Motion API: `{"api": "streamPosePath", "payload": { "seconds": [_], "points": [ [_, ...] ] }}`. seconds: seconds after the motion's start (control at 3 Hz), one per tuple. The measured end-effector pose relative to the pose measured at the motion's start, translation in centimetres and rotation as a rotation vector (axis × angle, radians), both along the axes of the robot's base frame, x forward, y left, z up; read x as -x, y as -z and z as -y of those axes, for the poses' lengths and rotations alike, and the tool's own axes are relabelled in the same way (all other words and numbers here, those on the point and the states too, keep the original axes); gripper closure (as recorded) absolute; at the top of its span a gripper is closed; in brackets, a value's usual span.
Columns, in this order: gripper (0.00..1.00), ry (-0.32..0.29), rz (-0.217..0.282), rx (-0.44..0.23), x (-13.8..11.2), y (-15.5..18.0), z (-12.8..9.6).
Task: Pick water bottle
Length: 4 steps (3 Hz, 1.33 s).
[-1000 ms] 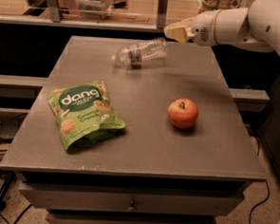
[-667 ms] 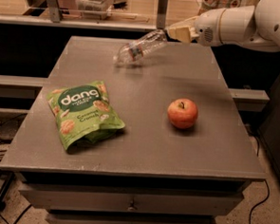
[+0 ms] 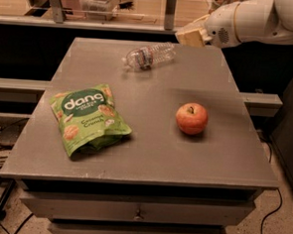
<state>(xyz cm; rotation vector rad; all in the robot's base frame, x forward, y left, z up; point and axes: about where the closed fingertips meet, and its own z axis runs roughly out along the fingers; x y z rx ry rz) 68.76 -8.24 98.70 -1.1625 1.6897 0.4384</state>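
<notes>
The water bottle (image 3: 148, 55) is a small clear ribbed plastic bottle. It lies on its side at the far middle of the grey table (image 3: 149, 154), with one end pointing right toward the gripper. The gripper (image 3: 190, 36), tan-coloured on a white arm, hovers at the table's far right edge, just right of and slightly above that end of the bottle. It does not touch the bottle.
A red apple (image 3: 191, 118) sits right of centre. A green Dang snack bag (image 3: 88, 118) lies at the front left. Behind the table run a shelf and rail. Drawers are under the tabletop, and cables lie on the floor at left.
The bottle's right end tipped up toward the gripper, then came back down. It now lies about where it was a second ago. The gripper has moved a little away to the right and tilted.
</notes>
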Motion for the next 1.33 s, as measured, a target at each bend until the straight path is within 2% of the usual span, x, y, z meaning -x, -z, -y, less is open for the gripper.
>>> {"api": "streamPosePath", "payload": {
  "seconds": [1.0, 1.33],
  "points": [
    [0.01, -0.027, 0.004, 0.026, 0.1, 0.2, -0.9],
    [0.0, -0.016, 0.03, 0.029, -1.6, 0.4, -1.9]
  ]
}}
